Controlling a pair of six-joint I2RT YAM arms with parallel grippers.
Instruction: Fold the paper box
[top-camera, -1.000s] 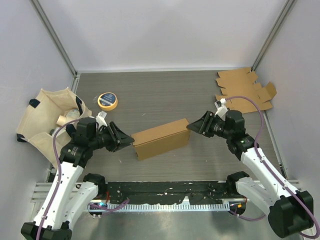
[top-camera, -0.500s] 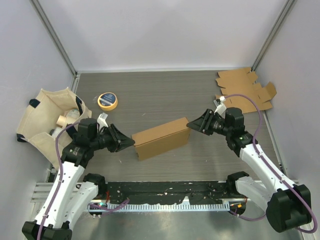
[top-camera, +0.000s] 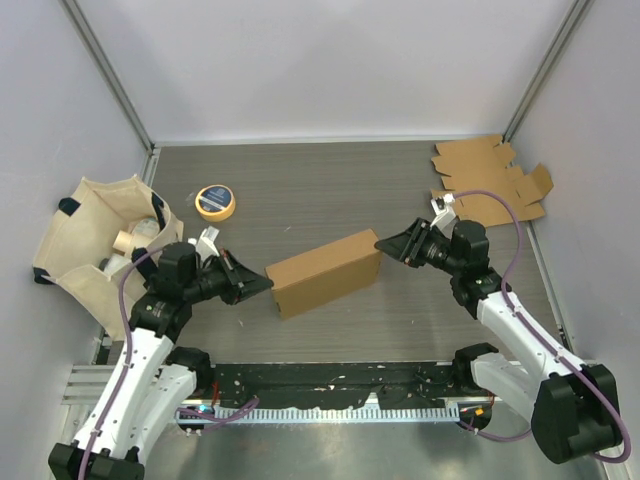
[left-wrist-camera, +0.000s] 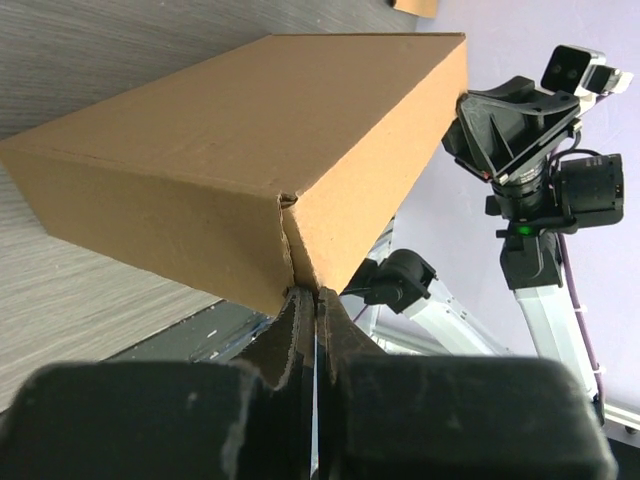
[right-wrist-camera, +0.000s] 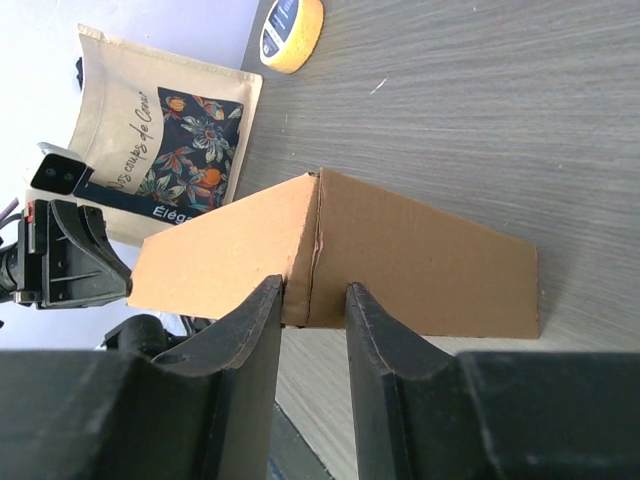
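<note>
The folded brown paper box (top-camera: 323, 272) lies slantwise mid-table, all flaps closed. My left gripper (top-camera: 264, 284) is shut, and its tips press against the box's near-left top corner. In the left wrist view the fingers (left-wrist-camera: 345, 335) meet with only a hairline slit and nothing between them. My right gripper (top-camera: 383, 243) is at the box's far-right corner. In the right wrist view its jaws stand a little apart, and the box's vertical corner edge (right-wrist-camera: 317, 250) sits between the fingertips (right-wrist-camera: 268, 300). The box is caught between the two grippers.
A yellow tape roll (top-camera: 215, 201) lies at the back left. A cream tote bag (top-camera: 95, 235) with rolls inside sits at the left edge. Flat unfolded cardboard blanks (top-camera: 490, 180) lie at the back right. A black rail (top-camera: 330, 385) runs along the near edge.
The box has shifted slightly right and away from the rail. My left gripper followed it to the right, tips still on its corner. My right gripper stayed at the far corner.
</note>
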